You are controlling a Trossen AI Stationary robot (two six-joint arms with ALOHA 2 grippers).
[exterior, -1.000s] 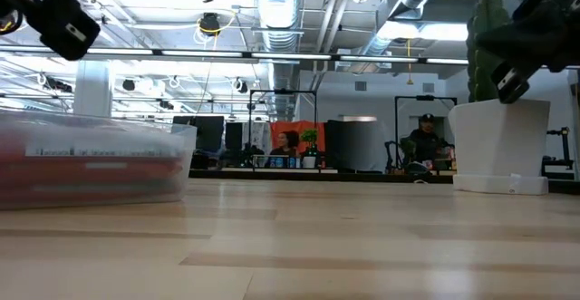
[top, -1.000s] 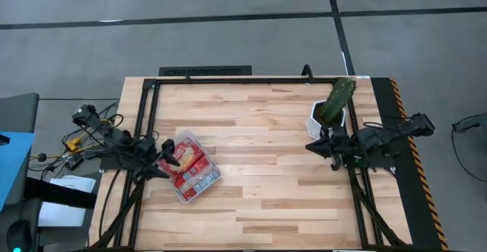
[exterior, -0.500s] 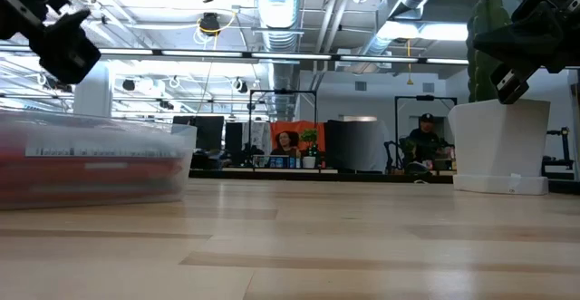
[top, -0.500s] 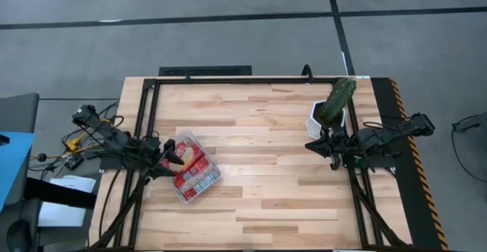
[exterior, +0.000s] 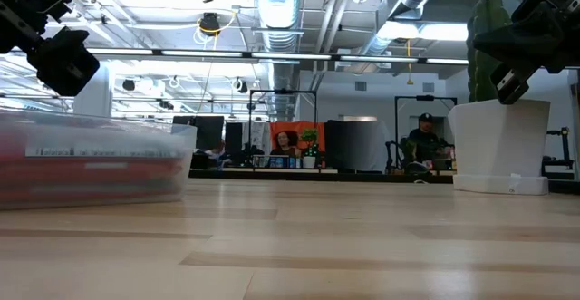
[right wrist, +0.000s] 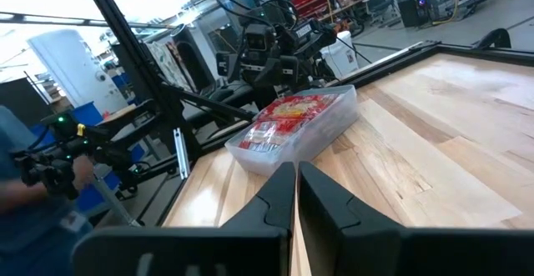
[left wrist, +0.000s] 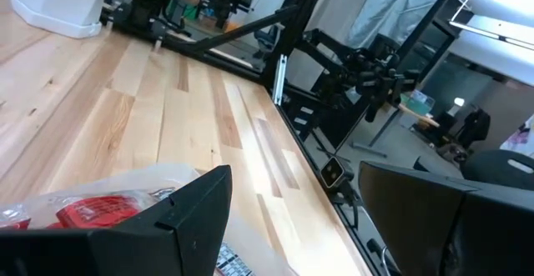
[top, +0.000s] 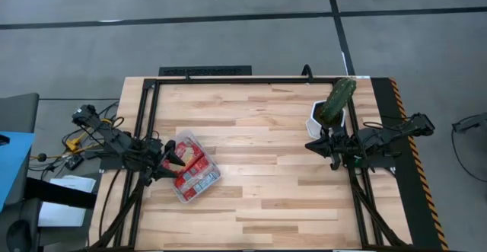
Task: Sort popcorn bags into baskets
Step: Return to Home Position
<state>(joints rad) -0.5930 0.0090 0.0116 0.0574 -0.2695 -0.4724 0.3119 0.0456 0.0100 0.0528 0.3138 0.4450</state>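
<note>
The clear plastic tub sits on the left part of the table, full of red popcorn packets lying flat inside it. It also shows in the low view, the left wrist view and the right wrist view. My left gripper is open and hovers just above the tub's left end, clear of it. My right gripper is shut and waits above the table's right side, beside the white pot.
A white pot with a green plant stands near the table's far right corner, close to my right gripper. A black frame runs along the table's edges. Bare wood lies between the tub and the pot. People sit in the room beyond the table.
My left gripper has come down toward the tub's left end and edged slightly toward the table's middle, staying open. The tub and its packets have not moved.
</note>
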